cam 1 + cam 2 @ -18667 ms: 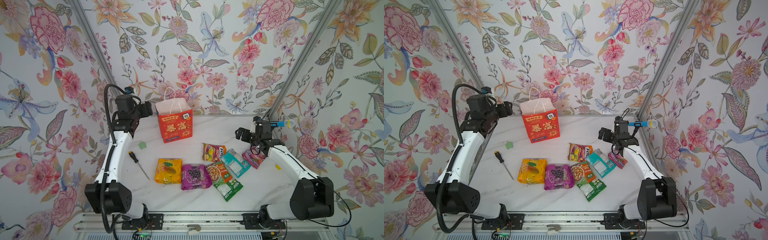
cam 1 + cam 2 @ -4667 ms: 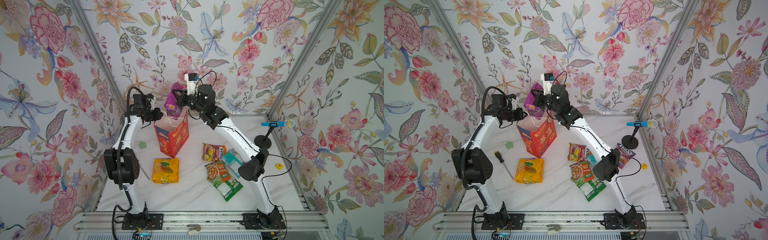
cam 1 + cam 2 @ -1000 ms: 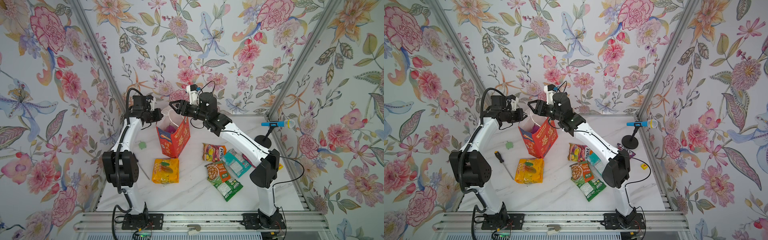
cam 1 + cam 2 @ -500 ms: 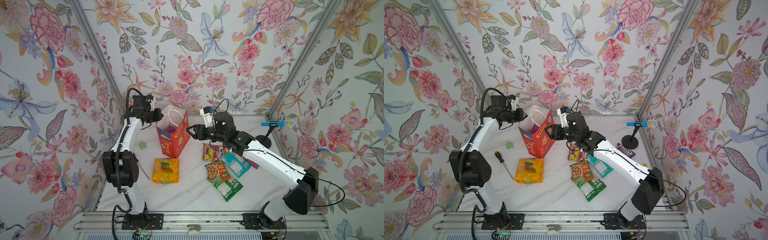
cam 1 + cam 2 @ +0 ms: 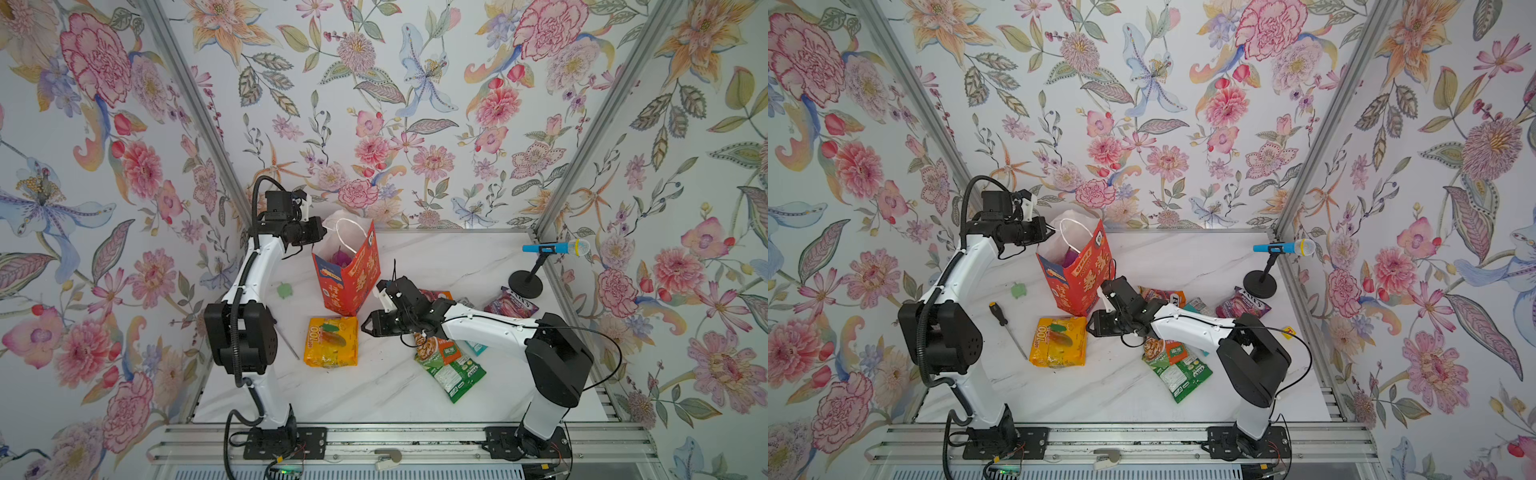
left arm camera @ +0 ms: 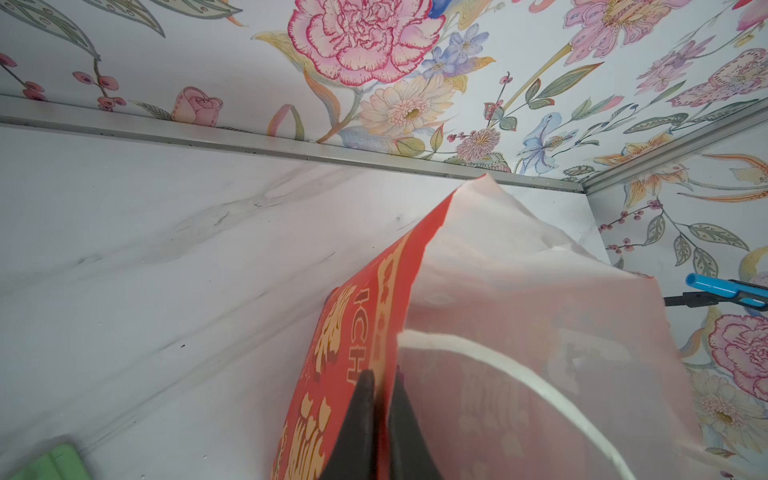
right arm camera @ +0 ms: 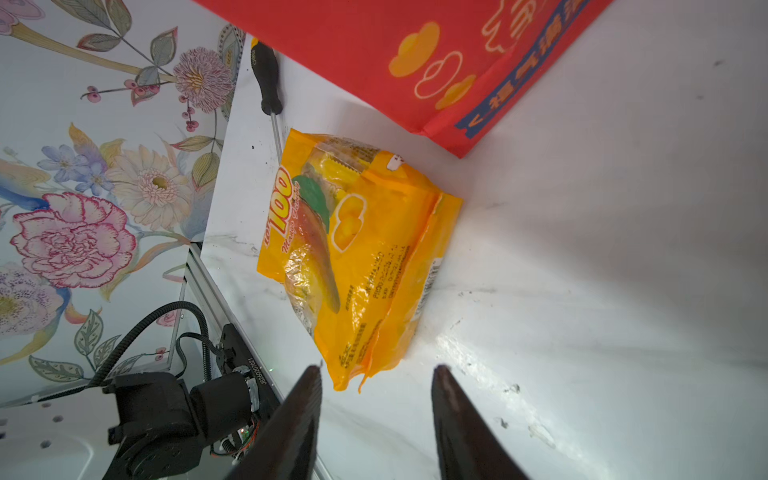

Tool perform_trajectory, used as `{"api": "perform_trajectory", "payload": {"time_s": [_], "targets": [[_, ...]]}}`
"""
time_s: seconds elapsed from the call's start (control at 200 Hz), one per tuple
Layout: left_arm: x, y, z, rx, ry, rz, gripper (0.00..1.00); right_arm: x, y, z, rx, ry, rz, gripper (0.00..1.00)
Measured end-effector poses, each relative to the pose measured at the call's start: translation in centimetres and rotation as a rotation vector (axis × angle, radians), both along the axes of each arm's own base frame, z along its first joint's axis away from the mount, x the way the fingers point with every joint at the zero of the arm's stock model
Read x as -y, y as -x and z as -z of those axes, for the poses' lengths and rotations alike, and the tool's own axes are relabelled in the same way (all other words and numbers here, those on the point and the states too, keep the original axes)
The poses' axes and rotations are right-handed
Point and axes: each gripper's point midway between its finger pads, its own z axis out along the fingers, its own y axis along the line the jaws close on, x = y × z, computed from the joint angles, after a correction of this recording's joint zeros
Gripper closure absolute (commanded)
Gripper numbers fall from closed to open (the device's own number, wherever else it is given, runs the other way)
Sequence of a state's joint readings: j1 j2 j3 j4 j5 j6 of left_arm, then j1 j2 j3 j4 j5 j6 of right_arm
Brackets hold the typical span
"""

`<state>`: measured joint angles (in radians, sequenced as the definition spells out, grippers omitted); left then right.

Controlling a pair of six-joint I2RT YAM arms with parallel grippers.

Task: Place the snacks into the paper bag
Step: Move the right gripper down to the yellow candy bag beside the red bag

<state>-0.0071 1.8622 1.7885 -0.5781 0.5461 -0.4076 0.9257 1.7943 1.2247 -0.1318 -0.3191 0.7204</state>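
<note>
Red-orange paper bag (image 5: 353, 286): in both top views, upright, far left on marble table (image 5: 395, 395). Yellow mango snack packet (image 5: 331, 340) lies flat just near of it, my right claw (image 5: 365, 328) just right of the packet.
Left wrist: my left claw (image 6: 380, 376) pinched tight on the bag rim.
Right wrist: right claw parted, empty; packet corner seen between its tips.

On the yellow-orange packet (image 7: 353, 257): large red "100", with red script under it beginning "Mango"; the small black print is too fine to read. On the paper bag (image 6: 353, 332): yellow letters "ICH", anything before them hidden, beside yellow Chinese characters. On the purple packet (image 5: 1244, 305): "FOX'S". The print on the green packet (image 5: 457, 376) is illegible.
</note>
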Motion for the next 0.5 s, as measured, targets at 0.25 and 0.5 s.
{"api": "perform_trajectory", "payload": {"time_s": [0.25, 0.5], "targets": [[0.0, 0.0, 0.0, 0.0, 0.0, 0.0, 0.9, -1.6, -0.9, 2.7, -0.041, 0.02, 0.0, 0.55], [0.0, 0.0, 0.0, 0.0, -0.002, 0.002, 0.9, -2.8, -1.7, 2.8, -0.041, -0.002, 0.001, 0.6]]}}
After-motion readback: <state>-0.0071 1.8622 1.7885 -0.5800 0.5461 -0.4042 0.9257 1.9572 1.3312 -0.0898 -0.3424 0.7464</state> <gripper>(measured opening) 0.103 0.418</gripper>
